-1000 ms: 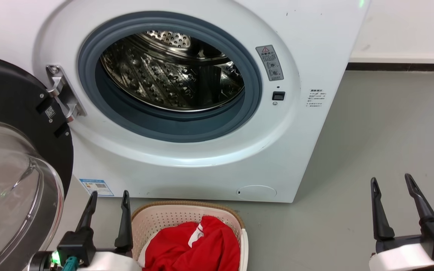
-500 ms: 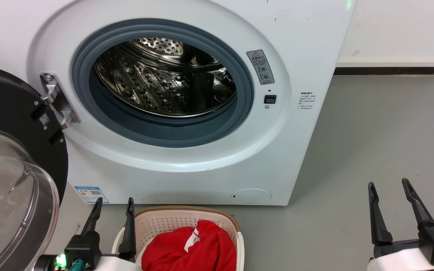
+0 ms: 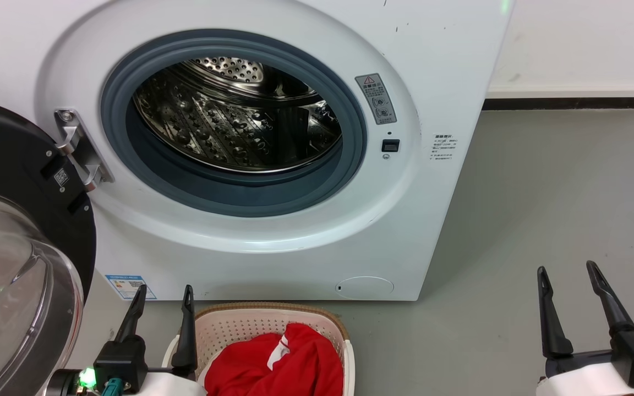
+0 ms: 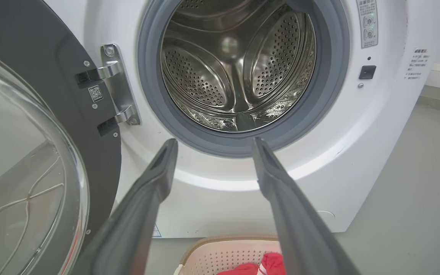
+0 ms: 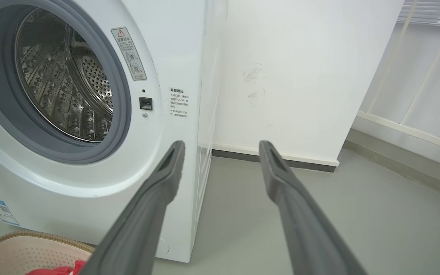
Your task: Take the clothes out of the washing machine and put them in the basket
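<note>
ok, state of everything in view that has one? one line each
washing machine: open
door: swung open to the left
drum: no clothes visible inside
basket: on the floor before the washing machine, holding clothes
clothes: red, heaped in the basket
left end effector: open, empty
right end effector: open, empty

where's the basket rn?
Head view, bottom centre: the basket sits on the floor in front of the washer, just right of the left end effector, red clothes inside.
</note>
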You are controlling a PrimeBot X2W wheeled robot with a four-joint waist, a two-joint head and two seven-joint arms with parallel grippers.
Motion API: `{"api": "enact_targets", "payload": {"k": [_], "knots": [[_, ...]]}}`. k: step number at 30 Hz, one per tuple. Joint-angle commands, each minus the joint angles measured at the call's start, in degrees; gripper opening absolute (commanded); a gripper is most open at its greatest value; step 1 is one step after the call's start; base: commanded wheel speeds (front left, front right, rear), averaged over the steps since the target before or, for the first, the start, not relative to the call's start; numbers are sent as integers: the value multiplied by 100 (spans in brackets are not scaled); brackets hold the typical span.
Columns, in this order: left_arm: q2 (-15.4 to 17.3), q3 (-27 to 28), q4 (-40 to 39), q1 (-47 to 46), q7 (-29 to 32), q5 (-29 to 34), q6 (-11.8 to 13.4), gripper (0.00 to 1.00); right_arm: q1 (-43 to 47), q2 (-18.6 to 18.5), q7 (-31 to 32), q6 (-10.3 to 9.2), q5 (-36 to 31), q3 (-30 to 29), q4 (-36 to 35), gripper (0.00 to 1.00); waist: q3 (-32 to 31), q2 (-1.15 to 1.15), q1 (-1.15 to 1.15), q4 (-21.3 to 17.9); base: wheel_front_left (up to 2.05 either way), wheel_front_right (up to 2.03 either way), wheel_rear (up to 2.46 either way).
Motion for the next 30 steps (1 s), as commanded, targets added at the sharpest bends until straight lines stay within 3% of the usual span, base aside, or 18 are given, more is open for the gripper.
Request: {"api": "enact_targets", "payload": {"k": [1, 4, 5, 9, 19, 20, 30], "knots": [[0, 0, -11, -3, -15, 15, 20, 100, 41, -1, -11, -6, -35, -2, -12, 100, -3, -1, 0, -4, 0, 0, 0], [-1, 1, -1, -5, -15, -16, -7, 100, 43, -1, -11, -6, -41, 8, -16, 100, -3, -1, 0, -9, 0, 0, 0], [0, 4, 3, -1, 0, -12, -9, 0, -1, 0, 0, 0, -3, 7, 1, 0, -3, -1, 0, -9, 0, 0, 0], [-30, 1, 222, 78, 37, -13, -7, 0, 27, 19, 24, 1, 9, 16, 220, 0, -4, -1, 0, -10, 0, 0, 0], [-32, 112, 337, -108, 365, -1248, -70, 0, -135, 3, 299, 0, 1339, 17, 378, 0, -12, -1, 0, -2, 0, 0, 0], [-33, 117, 342, -136, 432, -1598, -88, 0, -182, -1, 377, 0, 1706, 16, 423, 0, -14, -1, 0, 0, 0, 0, 0], [-35, 157, 384, -246, 661, -2670, -143, 0, -323, -14, 619, 0, 2836, 11, 560, 0, -22, -1, 0, 9, 0, 0, 0]]}}
